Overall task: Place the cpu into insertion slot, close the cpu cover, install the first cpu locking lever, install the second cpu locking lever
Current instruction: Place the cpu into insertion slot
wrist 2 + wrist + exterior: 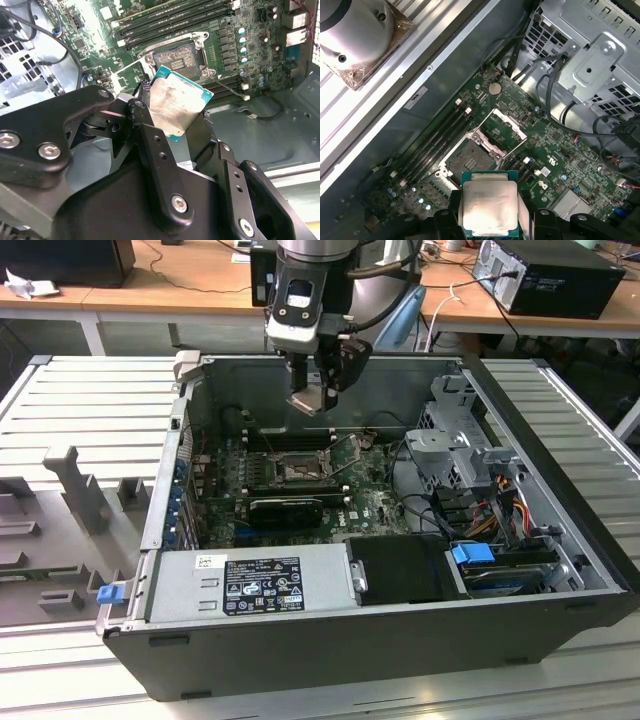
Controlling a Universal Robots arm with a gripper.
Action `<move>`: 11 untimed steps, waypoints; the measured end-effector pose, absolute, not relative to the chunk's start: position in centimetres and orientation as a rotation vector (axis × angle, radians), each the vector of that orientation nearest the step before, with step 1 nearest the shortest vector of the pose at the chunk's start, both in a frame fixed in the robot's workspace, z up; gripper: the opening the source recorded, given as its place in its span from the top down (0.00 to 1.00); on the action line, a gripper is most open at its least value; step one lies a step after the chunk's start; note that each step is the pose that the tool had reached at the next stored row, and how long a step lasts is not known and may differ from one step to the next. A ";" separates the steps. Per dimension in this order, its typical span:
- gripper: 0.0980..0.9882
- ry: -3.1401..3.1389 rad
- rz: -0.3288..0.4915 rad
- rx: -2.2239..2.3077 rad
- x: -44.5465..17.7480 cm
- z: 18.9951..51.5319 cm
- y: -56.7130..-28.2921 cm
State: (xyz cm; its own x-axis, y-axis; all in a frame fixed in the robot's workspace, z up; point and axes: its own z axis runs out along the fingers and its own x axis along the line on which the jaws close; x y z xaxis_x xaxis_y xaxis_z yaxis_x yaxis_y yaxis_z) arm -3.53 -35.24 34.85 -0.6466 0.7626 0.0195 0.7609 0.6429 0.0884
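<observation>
Gripper (315, 392) is clamped on the cpu (308, 403), one finger on each of two opposite edges, with the chip's pale metal top showing in both wrist views. It holds the chip in the air inside the open computer case (400, 650), well clear of the green board (370, 505).

In the exterior view, the insertion slot (300, 468) lies lower than the chip and nearly in line with it. In the first wrist view, the cpu (489, 207) overlaps only the near corner of the insertion slot (467, 159), so the chip is judged not yet over the slot. The chip's edges look clearly turned relative to the slot frame.

The cpu cover (502, 125) is swung open beside the slot, so the contact field is bare.
</observation>
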 end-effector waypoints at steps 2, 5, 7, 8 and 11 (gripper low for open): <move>0.52 2.818 0.138 1.336 -3.5 34.8 -35.2; 0.52 2.792 0.137 1.385 -3.5 34.8 -35.2; 0.52 2.770 0.137 1.426 -3.5 34.8 -35.2; 0.52 2.758 0.136 1.447 -3.5 34.8 -35.2; 0.52 2.724 0.135 1.506 -3.5 34.8 -35.2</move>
